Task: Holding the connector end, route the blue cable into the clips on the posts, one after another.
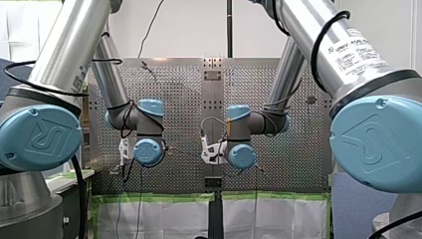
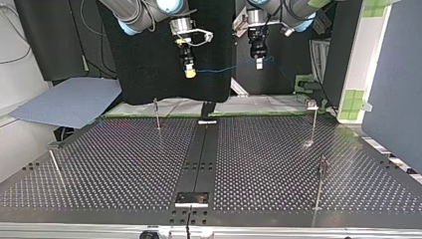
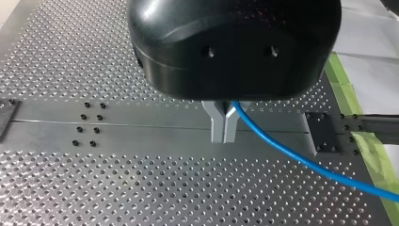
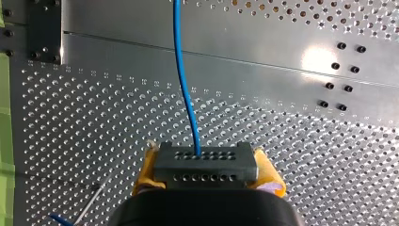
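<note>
As it lies under both arms, tabletop [image 2: 124, 164]: perforated metal with a plain strip [image 2: 199, 149] down its middle.
My right arm [image 2: 144, 12]: enters at the top view's left with its wrist turned down. It is held high, I judge, so the line can pass over the rods before being lowered.
My left arm [image 2: 293, 7]: enters at the top view's right, level with the other. It looks like a second anchor that keeps the line from drooping.
My right gripper [image 4: 207, 173]: yellow pads clamped on either side of the connector [image 4: 205, 162], as the task asks.
My left gripper [image 3: 225, 127]: metal fingers pressed together, pinching the blue cable [image 3: 291, 157] a little way along from the plug.
Thin posts: one near the tabletop's far edge [image 2: 157, 115], one toward its far right corner [image 2: 313, 124], one by its left edge [image 2: 320, 186], all as the top view shows them.
Black connector: a block with rows of holes, the line leaving its face.
Cable's place: in the air between the two claws, above the middle strip and well clear of every post, so it sits in no clip and the first one lies ahead.
Clips [image 2: 312, 104]: small heads on the post tops, too small to show which way they open.
Hidden: the line runs out of the left wrist view, and in the front view it is barely a thread.
</note>
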